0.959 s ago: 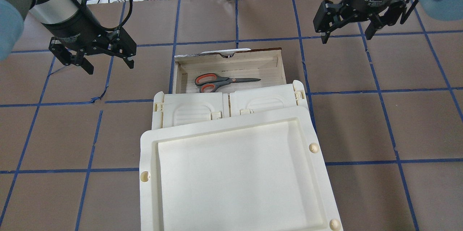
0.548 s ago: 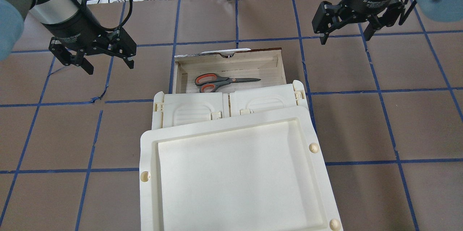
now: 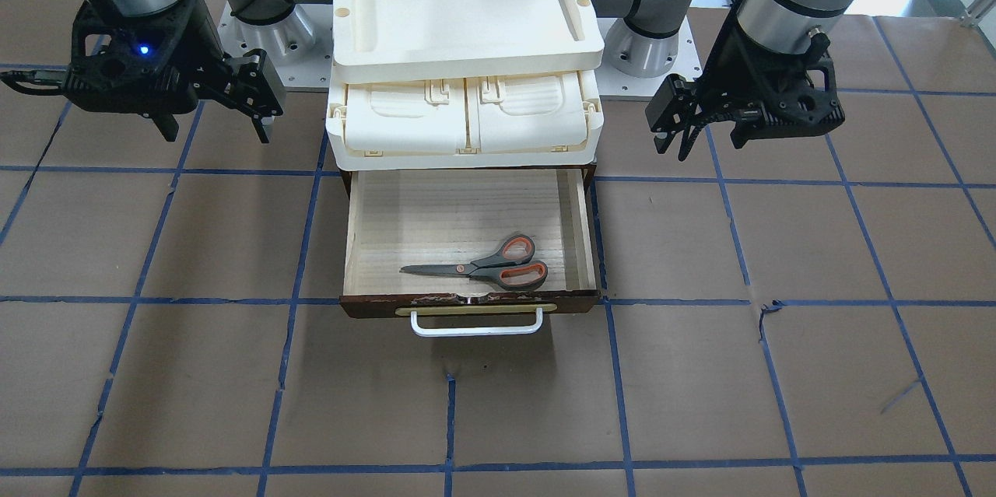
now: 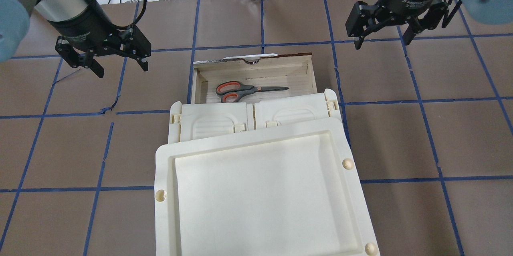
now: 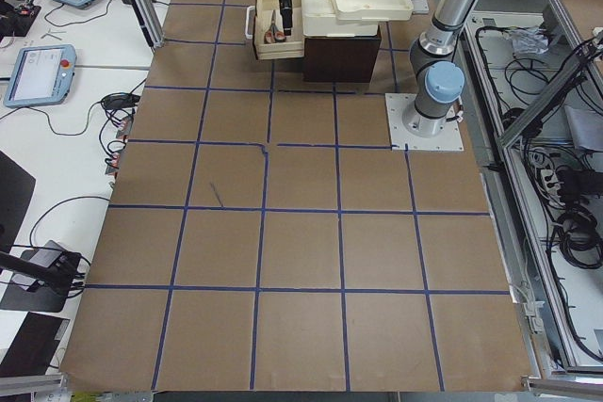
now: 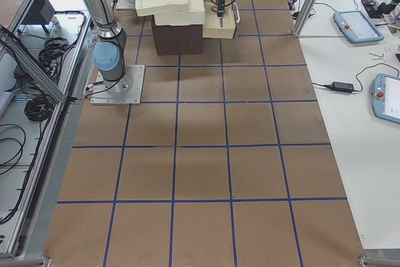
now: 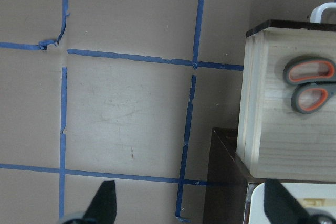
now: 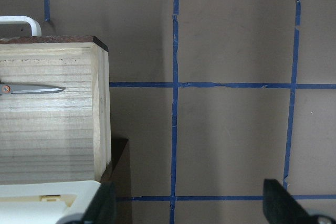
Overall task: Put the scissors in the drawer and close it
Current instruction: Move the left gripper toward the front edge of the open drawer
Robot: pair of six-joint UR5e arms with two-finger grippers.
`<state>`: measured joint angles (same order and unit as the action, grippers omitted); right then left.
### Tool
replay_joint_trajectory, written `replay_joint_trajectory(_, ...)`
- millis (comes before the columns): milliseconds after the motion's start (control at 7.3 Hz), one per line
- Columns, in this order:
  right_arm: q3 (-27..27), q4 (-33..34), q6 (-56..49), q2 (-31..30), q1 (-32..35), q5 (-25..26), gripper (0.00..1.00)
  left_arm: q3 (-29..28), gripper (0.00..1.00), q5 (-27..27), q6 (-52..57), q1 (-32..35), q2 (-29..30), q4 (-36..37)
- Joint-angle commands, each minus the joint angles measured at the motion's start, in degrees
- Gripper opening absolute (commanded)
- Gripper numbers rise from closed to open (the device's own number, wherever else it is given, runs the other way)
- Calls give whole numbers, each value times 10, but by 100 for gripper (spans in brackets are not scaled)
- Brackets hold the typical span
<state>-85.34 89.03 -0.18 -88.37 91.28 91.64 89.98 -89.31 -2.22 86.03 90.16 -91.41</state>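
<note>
Nearest the robot, the cream trays (image 4: 165,168) lie stacked. Just beyond them the drawer (image 4: 311,75) stands pulled out. The scissors (image 4: 240,89) lie flat inside toward its left, unmoved. Farther out, the left gripper (image 4: 121,69) has drifted slightly away and the right gripper (image 4: 380,43) has barely shifted. Both have their jaws apart and empty. Placing looks done; pushing the drawer shut remains.

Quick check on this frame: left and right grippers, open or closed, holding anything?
Left gripper: open, holding nothing.
Right gripper: open, holding nothing.
The scissors lie in the open drawer, in neither gripper.
</note>
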Motion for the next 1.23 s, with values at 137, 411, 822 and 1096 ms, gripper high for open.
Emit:
replay_joint_trajectory(137,0,-1,-1,0,0,0,100,-44,100,57,1,3,65,60)
replay_joint_trajectory(411,0,0,0,0,0,-1,100,-72,100,98,-2,3,164,164)
replay_joint_trajectory(822,-1,-2,-1,0,-1,0,100,-76,100,115,3,3,243,251)
replay_joint_trajectory(1096,-2,-5,0,-1,-3,4,100,-73,100,142,-2,4,282,309)
